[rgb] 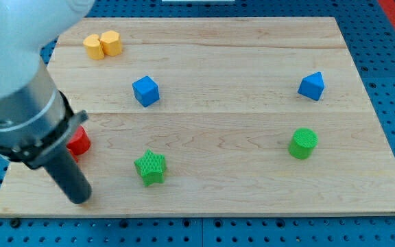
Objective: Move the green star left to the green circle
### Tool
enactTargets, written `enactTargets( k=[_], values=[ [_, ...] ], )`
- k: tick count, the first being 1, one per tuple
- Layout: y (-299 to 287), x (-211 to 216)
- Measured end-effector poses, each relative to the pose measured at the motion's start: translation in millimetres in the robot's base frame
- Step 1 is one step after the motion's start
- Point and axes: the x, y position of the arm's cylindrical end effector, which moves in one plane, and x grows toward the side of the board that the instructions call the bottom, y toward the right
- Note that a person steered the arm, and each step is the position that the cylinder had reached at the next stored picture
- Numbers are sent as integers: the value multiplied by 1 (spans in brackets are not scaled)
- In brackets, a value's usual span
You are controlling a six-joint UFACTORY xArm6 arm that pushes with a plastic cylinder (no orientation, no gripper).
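The green star [150, 167] lies near the board's bottom edge, left of centre. The green circle, a short cylinder [302, 143], stands far to the view's right of it. My tip [79, 198] rests on the board at the lower left, about a hundred pixels to the left of the star and slightly lower, not touching it. The rod slants up to the left into the large arm body.
A red block [79, 140] sits partly hidden behind the arm at the left. Two yellow blocks [103, 44] sit together at the top left. A blue cube [145, 90] is above the star. A blue block [312, 86] is at the upper right. The wooden board [252, 199] ends just below my tip.
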Motion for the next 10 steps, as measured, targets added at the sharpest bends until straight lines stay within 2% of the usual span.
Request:
enactTargets(
  k=[2,3,4,5,7,8,9,10],
  values=[
    [140,-46],
    [143,-40],
    [91,-30],
    [104,-57],
    [193,-56],
    [128,-38],
    [92,-70],
    [142,-98]
  ],
)
